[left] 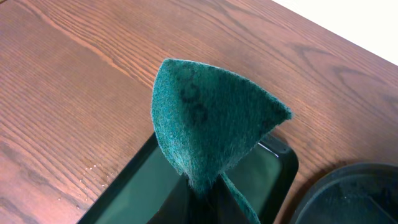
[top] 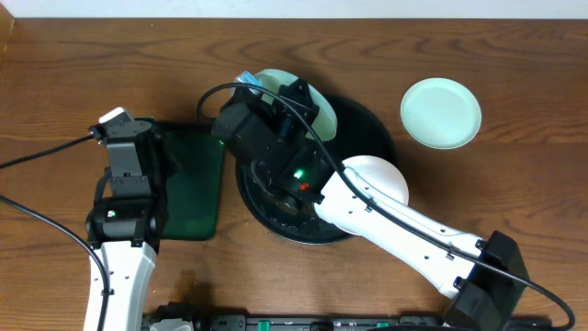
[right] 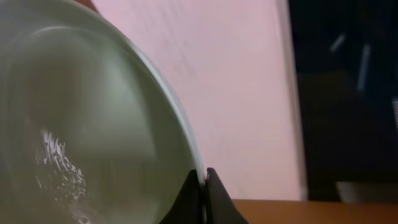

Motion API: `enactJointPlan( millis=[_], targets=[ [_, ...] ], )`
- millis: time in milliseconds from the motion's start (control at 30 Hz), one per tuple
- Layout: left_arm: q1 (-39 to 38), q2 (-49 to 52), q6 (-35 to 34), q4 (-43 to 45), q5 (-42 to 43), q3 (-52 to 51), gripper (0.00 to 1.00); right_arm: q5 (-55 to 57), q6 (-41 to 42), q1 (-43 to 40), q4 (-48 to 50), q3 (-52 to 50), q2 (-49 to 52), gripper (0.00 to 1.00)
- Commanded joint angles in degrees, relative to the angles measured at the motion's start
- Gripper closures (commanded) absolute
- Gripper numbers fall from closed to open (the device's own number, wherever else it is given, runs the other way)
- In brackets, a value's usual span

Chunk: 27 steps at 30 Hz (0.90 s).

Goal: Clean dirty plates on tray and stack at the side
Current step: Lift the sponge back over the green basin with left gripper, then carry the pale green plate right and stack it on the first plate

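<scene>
Pinched by its rim between the fingers [right: 188, 198] of the right tool [right: 203, 186], a pale mint plate [right: 93, 124] filled the wrist view; that tool was clenched on it. From overhead the plate stood tilted on edge over the far left rim of the black tray [top: 366, 124]. A second plate [top: 441, 112] lay flat on the desk [top: 514, 211], well apart to the tray's right. Left of the tray, the left tool [left: 208, 202] gripped a bunched green cloth above the dark-green tray [top: 197, 193].
</scene>
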Motion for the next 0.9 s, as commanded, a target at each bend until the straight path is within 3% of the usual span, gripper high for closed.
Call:
enactJointPlan(
  millis=[0,233,300,367,567,700,867],
  targets=[
    [0.31,0.00,-0.55,-0.04,0.11,0.00,0.93,5.14,-4.46,0.00,0.42,1.01,-0.57,0.99],
    [0.31,0.02,-0.55,0.00,0.11,0.00,0.93,3.43,-2.80,-1.07,0.17,0.94,-0.57,0.99],
    [0.31,0.00,-0.52,-0.02,0.09,0.00,0.93,-3.08,3.67,-2.54,-2.01,0.57,-0.57,0.99],
    [0.31,0.02,-0.52,-0.11,0.11,0.00,0.93,-17.90,7.54,-6.01,-7.45,0.09,-0.46,0.99],
    [0.31,0.02,-0.52,-0.44,0.11,0.00,0.93,-47.28,28.11,-24.70,-11.02,-1.18,-0.26,0.99],
    [0.31,0.02,-0.52,-0.44,0.11,0.00,0.93,-75.06,28.39,-41.22,-15.43,-1.18,0.44,0.99],
    [0.31,0.02,-0.52,-0.44,0.11,0.00,0.93,-88.24,28.87,-58.01,-18.45,-1.18,3.67,0.99]
  ],
)
